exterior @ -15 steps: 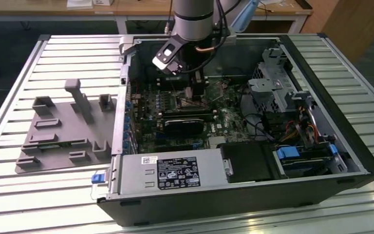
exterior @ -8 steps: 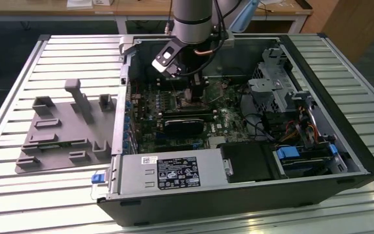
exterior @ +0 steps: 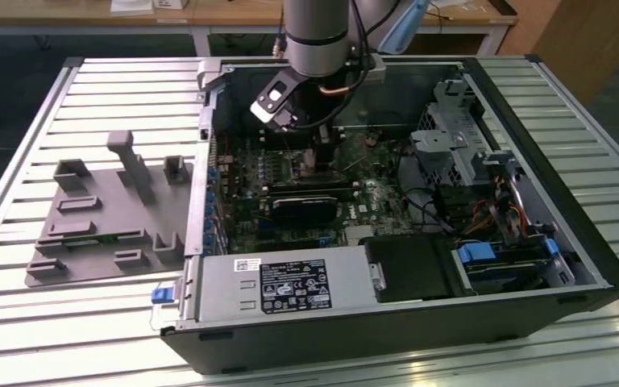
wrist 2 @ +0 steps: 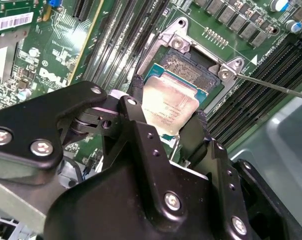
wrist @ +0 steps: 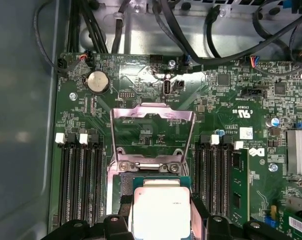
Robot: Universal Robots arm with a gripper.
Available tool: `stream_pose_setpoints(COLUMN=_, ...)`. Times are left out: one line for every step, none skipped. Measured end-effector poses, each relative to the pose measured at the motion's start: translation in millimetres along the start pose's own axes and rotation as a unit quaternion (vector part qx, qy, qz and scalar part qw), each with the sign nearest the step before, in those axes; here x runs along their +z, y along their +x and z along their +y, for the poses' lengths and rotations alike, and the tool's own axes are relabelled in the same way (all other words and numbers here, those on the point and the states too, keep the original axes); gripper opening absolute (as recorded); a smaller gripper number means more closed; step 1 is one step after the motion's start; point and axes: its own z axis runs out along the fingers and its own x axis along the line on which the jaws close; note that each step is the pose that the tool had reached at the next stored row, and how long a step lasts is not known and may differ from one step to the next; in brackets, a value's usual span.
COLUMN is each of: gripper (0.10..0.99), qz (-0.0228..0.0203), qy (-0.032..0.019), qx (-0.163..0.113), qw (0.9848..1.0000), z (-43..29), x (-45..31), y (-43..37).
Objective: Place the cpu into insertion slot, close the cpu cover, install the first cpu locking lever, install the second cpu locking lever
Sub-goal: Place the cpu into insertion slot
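My gripper is shut on the cpu, a silver-topped square chip pinched between two black fingers. The chip sits tilted right over the insertion slot, whose dark contact field shows beyond the chip's far edge; I cannot tell whether they touch. In the first wrist view the cpu lies between the fingers of my gripper, and the cpu cover stands flipped open behind the insertion slot. A thin locking lever sticks out beside the socket. In the exterior view my gripper reaches down into the computer case.
Long memory slots flank the socket on both sides. A black card and the power supply lie nearer the case front, and a drive cage is at the exterior view's right. A grey fixture plate sits outside the case.
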Motion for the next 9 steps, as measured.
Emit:
stream_pose_setpoints(gripper=0.537, qz=-0.0001, qy=0.0000, qx=0.000, qw=1.0000, z=-0.2, x=0.7, y=0.2)
stream_pose_setpoints(gripper=0.537, qz=-0.0001, qy=0.0000, qx=0.001, qw=1.0000, z=-0.4, x=1.3, y=0.5)
stream_pose_setpoints(gripper=0.537, qz=-0.0002, qy=0.0001, qx=0.001, qw=1.0000, z=-0.6, x=1.9, y=1.1)
stream_pose_setpoints(gripper=0.537, qz=-0.0002, qy=0.0000, qx=0.002, qw=1.0000, z=-0.9, x=2.4, y=1.8)
stream_pose_setpoints(gripper=0.537, qz=-0.0003, qy=0.0000, qx=0.002, qw=1.0000, z=-1.2, x=3.0, y=2.3)
stream_pose_setpoints(gripper=0.537, qz=-0.0003, qy=0.0000, qx=0.003, qw=1.0000, z=-1.7, x=3.6, y=2.9)
stream_pose_setpoints(gripper=0.537, qz=-0.0003, qy=0.0001, qx=0.003, qw=1.0000, z=-2.1, x=4.1, y=3.5)
stream_pose_setpoints(gripper=0.537, qz=-0.0003, qy=0.0001, qx=0.004, qw=1.0000, z=-2.7, x=4.7, y=4.0)
stream_pose_setpoints(gripper=0.537, qz=-0.0005, qy=0.0001, qx=0.005, qw=1.0000, z=-3.4, x=5.3, y=4.4)
